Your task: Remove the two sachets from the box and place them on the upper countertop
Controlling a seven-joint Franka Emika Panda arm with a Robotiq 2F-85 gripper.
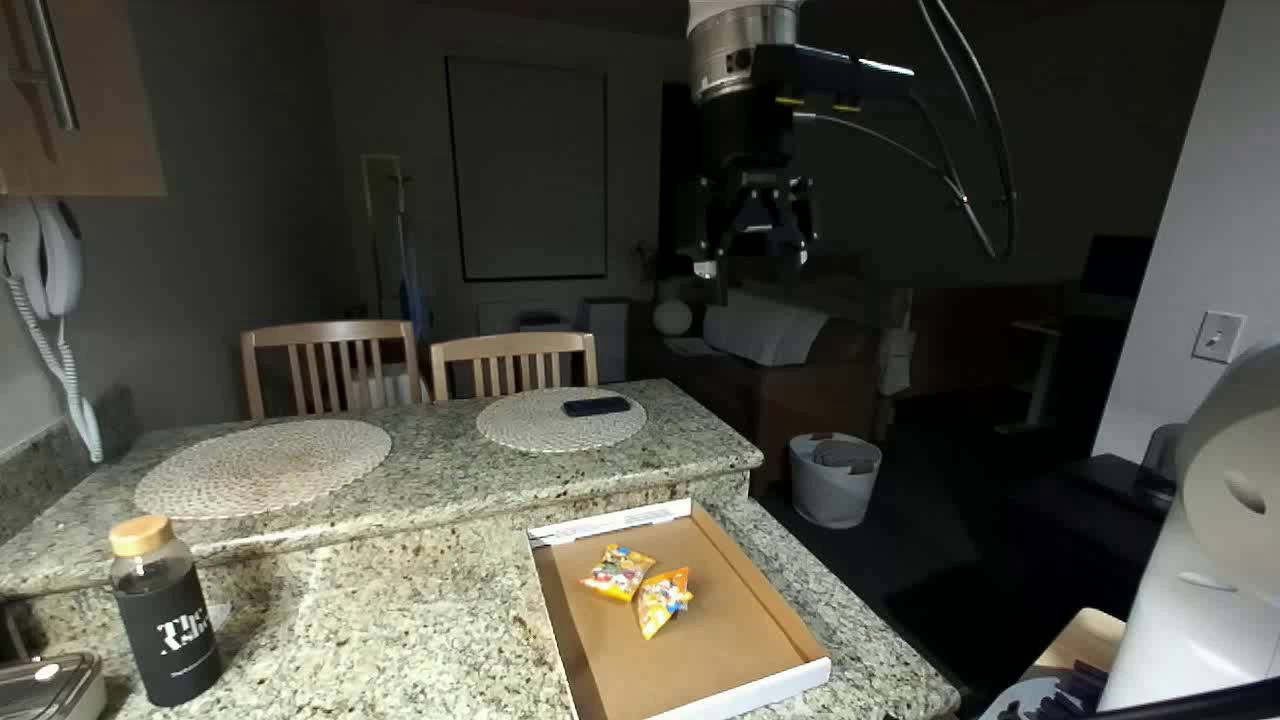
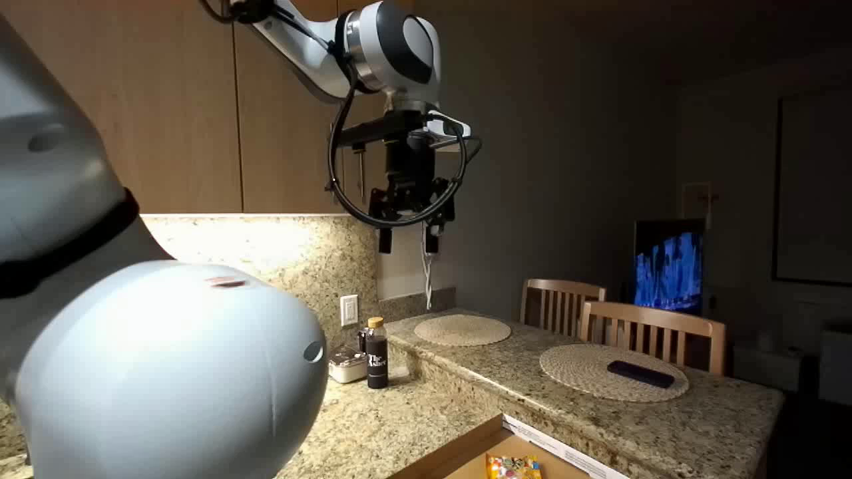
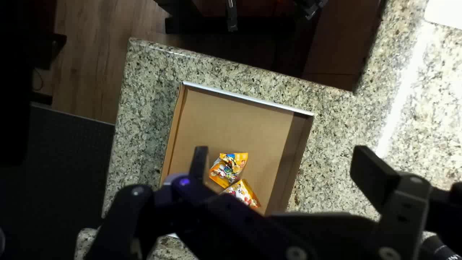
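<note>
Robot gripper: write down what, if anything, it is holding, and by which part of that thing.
Nothing is held: the fingers stand apart, empty, and both sachets lie in the box.

the arm (image 2: 416, 46) is raised — its tool (image 2: 408, 243) pointing down, two fingers (image 2: 432, 243) spread well apart.

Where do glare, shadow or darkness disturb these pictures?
Wrist view: a glare streak crosses the granite, and shadow darkens the right part of the box; in an exterior view, the black gripper nearly blends into the darkness behind; in an exterior view, the backsplash is brightly lit.
</note>
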